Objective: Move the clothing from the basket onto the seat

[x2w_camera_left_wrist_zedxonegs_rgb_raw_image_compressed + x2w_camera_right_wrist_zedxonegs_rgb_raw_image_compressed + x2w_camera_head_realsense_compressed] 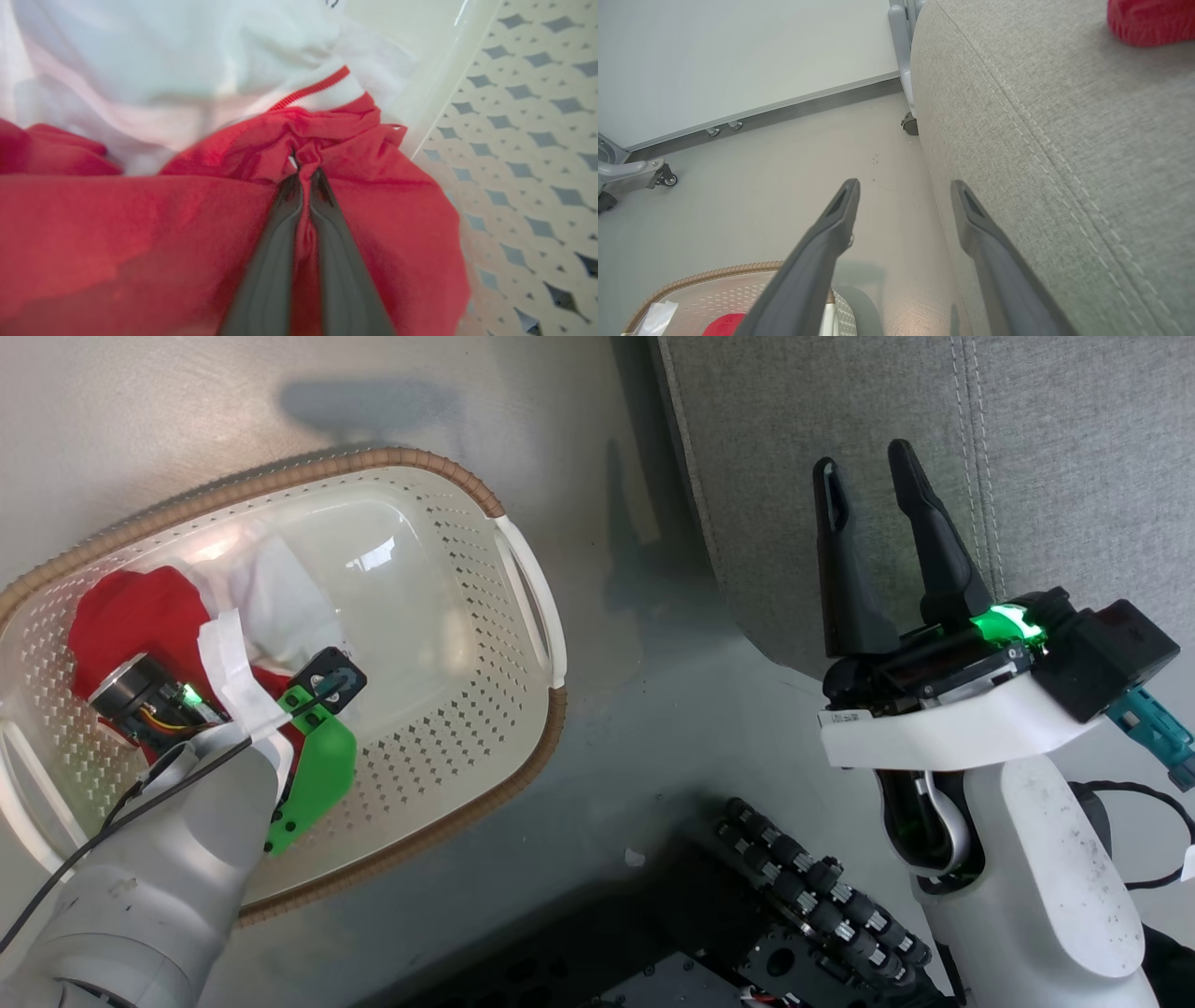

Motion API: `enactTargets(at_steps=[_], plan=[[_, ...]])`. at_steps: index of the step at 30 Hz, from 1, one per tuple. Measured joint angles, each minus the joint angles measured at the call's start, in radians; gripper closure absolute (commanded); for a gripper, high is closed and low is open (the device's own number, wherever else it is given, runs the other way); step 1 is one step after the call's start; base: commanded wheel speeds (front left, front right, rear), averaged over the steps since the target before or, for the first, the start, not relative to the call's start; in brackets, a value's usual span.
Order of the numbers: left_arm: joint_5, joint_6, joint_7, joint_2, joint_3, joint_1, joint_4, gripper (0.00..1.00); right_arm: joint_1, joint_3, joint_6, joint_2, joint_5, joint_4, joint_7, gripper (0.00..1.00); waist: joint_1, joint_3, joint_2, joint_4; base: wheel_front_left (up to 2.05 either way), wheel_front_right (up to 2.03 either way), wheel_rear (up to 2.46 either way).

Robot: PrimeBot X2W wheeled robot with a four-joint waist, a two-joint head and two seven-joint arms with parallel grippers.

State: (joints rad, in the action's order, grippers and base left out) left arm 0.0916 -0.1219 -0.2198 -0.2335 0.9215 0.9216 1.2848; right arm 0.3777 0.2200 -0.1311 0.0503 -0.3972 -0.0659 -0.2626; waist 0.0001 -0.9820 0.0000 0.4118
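The basket (523,607) stands on the floor at the left, with red and white clothing (140,607) bunched in its far-left end. My left arm reaches down into it. In the left wrist view the left gripper (306,175) is shut on a pinched fold of the red clothing (397,224), beside a white striped cuff (327,91) and the basket's perforated wall (514,140). My right gripper (868,476) hovers open and holds nothing at the edge of the grey seat (1074,448). In the right wrist view a red garment (1153,21) lies on the seat (1064,140).
Grey floor (635,709) separates the basket from the seat. My dark base (794,896) sits at the bottom. The right wrist view shows a wheeled frame leg (644,170), a castor (910,126) by the seat's corner, and a white board behind.
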Motion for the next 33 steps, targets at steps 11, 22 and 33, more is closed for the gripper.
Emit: enactTargets(at_steps=[11, 22, 33], plan=[[0.032, 0.008, 0.143, 0.000, -0.004, -0.007, -0.003, 1.00, 0.009, -0.022, 0.000, 0.000, 0.024, 0.000, 0.000, 0.00, 0.0000, 0.033, 0.0000, -0.017, 0.00, 0.00, 0.00], [0.111, -0.001, 0.337, 0.052, -0.044, -0.016, -0.011, 1.00, -0.017, -0.065, 0.000, -0.001, 0.076, 0.004, 0.000, 0.00, -0.0001, 0.141, 0.0000, -0.061, 0.00, 0.00, 0.00], [0.178, 0.008, 0.434, 0.155, -0.072, -0.058, -0.043, 1.00, -0.094, -0.113, 0.000, -0.001, 0.139, 0.018, 0.000, 0.00, -0.0001, 0.289, 0.0000, -0.121, 0.00, 0.00, 0.00]])
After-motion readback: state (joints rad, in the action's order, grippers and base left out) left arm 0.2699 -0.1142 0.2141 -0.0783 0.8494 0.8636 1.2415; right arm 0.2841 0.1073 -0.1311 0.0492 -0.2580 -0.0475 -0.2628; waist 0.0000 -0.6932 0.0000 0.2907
